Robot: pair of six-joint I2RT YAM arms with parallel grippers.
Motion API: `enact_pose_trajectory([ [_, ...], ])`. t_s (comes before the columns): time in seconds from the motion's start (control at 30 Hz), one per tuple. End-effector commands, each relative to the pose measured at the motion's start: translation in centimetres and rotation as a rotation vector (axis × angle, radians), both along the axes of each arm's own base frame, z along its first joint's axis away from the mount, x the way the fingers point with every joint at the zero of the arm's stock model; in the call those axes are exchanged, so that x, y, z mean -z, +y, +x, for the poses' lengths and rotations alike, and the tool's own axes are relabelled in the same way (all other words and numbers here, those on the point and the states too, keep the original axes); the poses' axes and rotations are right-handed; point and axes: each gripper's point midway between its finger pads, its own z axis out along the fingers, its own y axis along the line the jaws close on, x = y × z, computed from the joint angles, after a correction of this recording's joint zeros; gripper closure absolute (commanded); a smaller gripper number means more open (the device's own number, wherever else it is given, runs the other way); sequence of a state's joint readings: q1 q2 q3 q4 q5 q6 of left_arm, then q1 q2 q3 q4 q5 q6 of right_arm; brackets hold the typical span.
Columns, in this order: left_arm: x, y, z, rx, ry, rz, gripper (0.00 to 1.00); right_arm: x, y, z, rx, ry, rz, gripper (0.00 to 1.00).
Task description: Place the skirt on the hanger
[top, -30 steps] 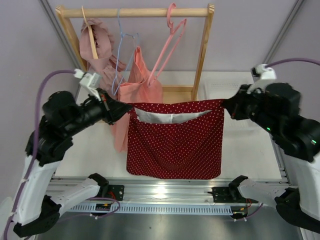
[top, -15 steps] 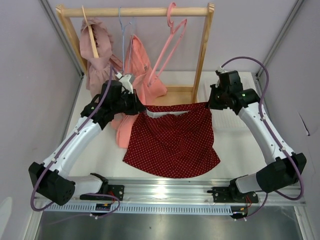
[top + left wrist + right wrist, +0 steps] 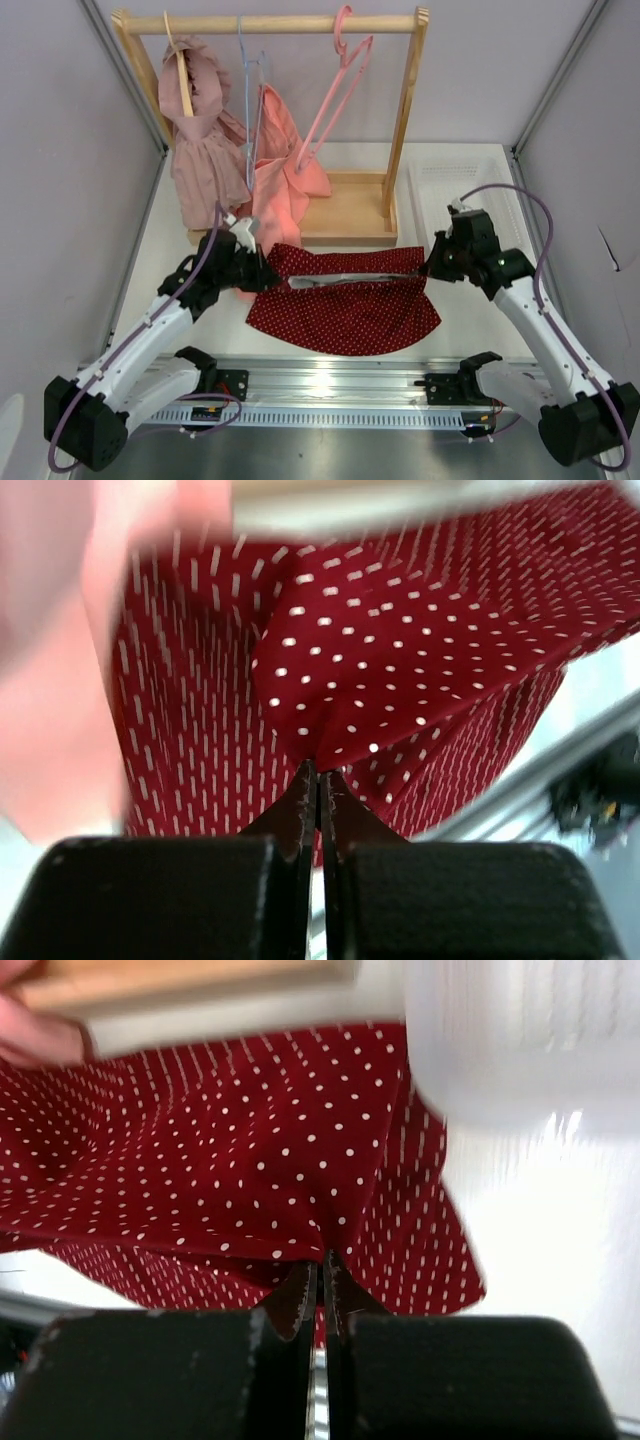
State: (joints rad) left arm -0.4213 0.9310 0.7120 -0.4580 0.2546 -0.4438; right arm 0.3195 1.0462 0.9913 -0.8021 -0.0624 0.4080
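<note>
The dark red polka-dot skirt (image 3: 345, 305) hangs low between my two grippers, its lower part spread on the white table. My left gripper (image 3: 262, 271) is shut on the skirt's left waist corner (image 3: 330, 750). My right gripper (image 3: 432, 268) is shut on its right waist corner (image 3: 320, 1245). The waist is stretched almost straight between them, with a pale lining showing. The pink plastic hanger (image 3: 340, 85) hangs by its hook on the wooden rail at the back, well above and behind the skirt.
A wooden rack (image 3: 405, 120) stands at the back on a wooden base (image 3: 345, 212). It carries a mauve ruffled garment (image 3: 200, 140) on a wooden hanger and a salmon garment (image 3: 280, 165) on a blue wire hanger. A white tray (image 3: 470, 185) lies at the right.
Both grippers have come down and toward the near edge with the skirt. The skirt, which hung high and flat, now lies mostly on the table.
</note>
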Motion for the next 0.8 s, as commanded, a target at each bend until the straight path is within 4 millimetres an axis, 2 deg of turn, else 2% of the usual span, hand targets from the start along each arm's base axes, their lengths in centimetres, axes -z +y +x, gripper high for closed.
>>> enact_pose_trajectory([
  [0.0,1.5,0.1,-2.3,-0.023,0.028,-0.062,1.00,1.7,-0.5,-2.2,0.063,0.024,0.045,0.97],
  [0.03,1.6,-0.2,-2.6,-0.022,0.018,-0.067,1.00,2.1,-0.1,-2.6,0.073,0.034,0.071,0.97],
  [0.13,2.3,-1.2,-3.5,-0.016,0.057,-0.073,1.00,3.4,1.1,-3.8,0.079,0.059,0.107,0.86],
  [0.2,2.7,-1.4,-3.7,-0.029,0.058,-0.064,0.98,4.2,1.6,-4.5,0.081,0.075,0.092,0.72],
  [0.23,2.3,-1.5,-3.8,-0.030,0.047,-0.080,0.93,4.3,1.6,-4.5,0.102,0.077,0.097,0.63],
  [0.27,2.2,-1.5,-3.9,-0.029,0.044,-0.088,0.79,4.3,1.4,-4.5,0.119,0.069,0.091,0.52],
  [0.33,1.5,-1.6,-4.2,-0.022,0.029,-0.101,0.75,3.8,1.2,-4.5,0.132,0.039,0.097,0.46],
  [0.37,0.4,-1.5,-4.3,-0.013,0.008,-0.112,0.66,3.5,1.0,-4.4,0.144,0.028,0.095,0.41],
  [0.43,-0.9,-1.4,-4.5,0.002,-0.028,-0.118,0.58,2.5,0.9,-4.2,0.149,0.001,0.100,0.37],
  [0.47,-1.7,-1.4,-4.6,0.010,-0.043,-0.125,0.51,2.0,0.9,-4.1,0.147,-0.010,0.104,0.36],
  [0.57,-3.4,-1.6,-5.1,0.054,-0.077,-0.139,0.43,0.8,1.2,-3.8,0.139,-0.029,0.121,0.35],
  [0.67,-5.7,-2.4,-5.6,0.123,-0.123,-0.176,0.41,-0.4,1.4,-3.4,0.132,-0.055,0.131,0.34],
  [0.7,-7.2,-2.6,-5.6,0.139,-0.153,-0.194,0.41,-0.6,1.4,-3.3,0.130,-0.061,0.129,0.34],
  [0.77,-8.9,-3.4,-6.4,0.217,-0.178,-0.225,0.41,-1.2,1.5,-3.0,0.128,-0.072,0.131,0.33],
])
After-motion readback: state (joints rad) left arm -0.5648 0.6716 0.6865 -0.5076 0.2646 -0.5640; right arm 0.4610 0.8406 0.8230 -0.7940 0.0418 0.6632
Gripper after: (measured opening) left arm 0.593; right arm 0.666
